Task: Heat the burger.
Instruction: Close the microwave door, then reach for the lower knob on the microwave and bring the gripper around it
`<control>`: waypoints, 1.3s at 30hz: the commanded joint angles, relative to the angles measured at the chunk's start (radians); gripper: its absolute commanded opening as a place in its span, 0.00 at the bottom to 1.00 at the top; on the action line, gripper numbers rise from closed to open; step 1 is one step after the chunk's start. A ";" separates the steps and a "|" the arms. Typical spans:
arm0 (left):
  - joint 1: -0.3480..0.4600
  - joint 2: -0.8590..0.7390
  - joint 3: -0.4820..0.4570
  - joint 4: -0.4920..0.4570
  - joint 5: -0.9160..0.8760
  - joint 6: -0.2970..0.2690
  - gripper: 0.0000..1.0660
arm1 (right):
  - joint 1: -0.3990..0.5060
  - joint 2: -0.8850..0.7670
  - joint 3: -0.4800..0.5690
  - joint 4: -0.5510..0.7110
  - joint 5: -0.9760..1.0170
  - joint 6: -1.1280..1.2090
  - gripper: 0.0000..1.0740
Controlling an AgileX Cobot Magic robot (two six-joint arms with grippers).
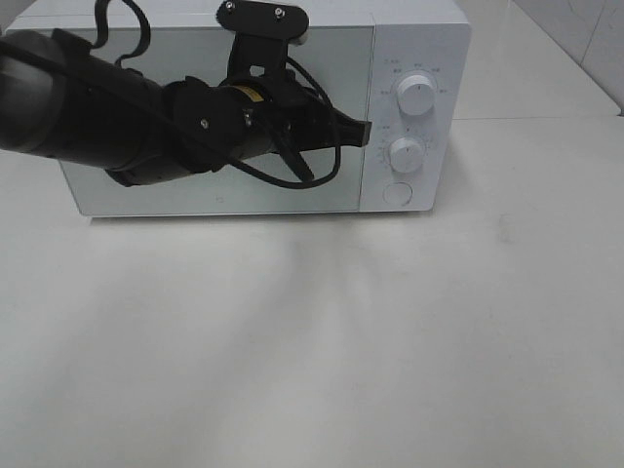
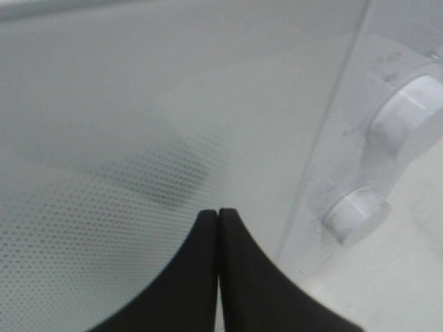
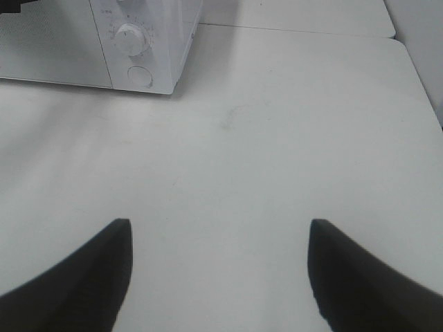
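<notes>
Exterior high view: the burger shows in none of the three views, so its place, its look and which way it lies cannot be told. One white microwave [image 1: 409, 39] fills the upper half of the frame, its door [image 1: 331, 58] shut. To the right of the door, the control panel [image 1: 444, 146] carries two round knobs and one round button in a column: the upper knob [image 1: 416, 97], the lower knob [image 1: 406, 154] and, lowest, the button [image 1: 397, 193]. One black arm comes in from the upper left edge and lies across the door. Its left gripper [image 1: 366, 132] points to the right of the frame and ends at the door's right edge, level with the gap between the two knobs. In the left wrist view its two fingers are pressed flat together with nothing between them, in front of the dotted door glass. Whether the tips touch the door cannot be told. A dim grey patch shows on that glass, and what it is cannot be told. The white table [image 1: 312, 341] takes up the lower half of the exterior frame. In the right wrist view the right gripper [image 3: 218, 223] has its two dark fingers spread wide and empty above bare table, with the microwave in that frame's upper left corner.
</notes>
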 commanded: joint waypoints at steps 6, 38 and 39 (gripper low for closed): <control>-0.044 -0.120 0.111 -0.014 0.264 0.044 0.43 | -0.004 -0.028 0.003 -0.001 0.000 0.005 0.65; 0.322 -0.516 0.155 0.281 1.243 -0.241 0.92 | -0.004 -0.028 0.003 -0.001 0.000 0.005 0.65; 0.386 -0.559 0.183 0.281 1.266 -0.241 0.92 | -0.004 -0.028 0.003 -0.001 0.000 0.005 0.65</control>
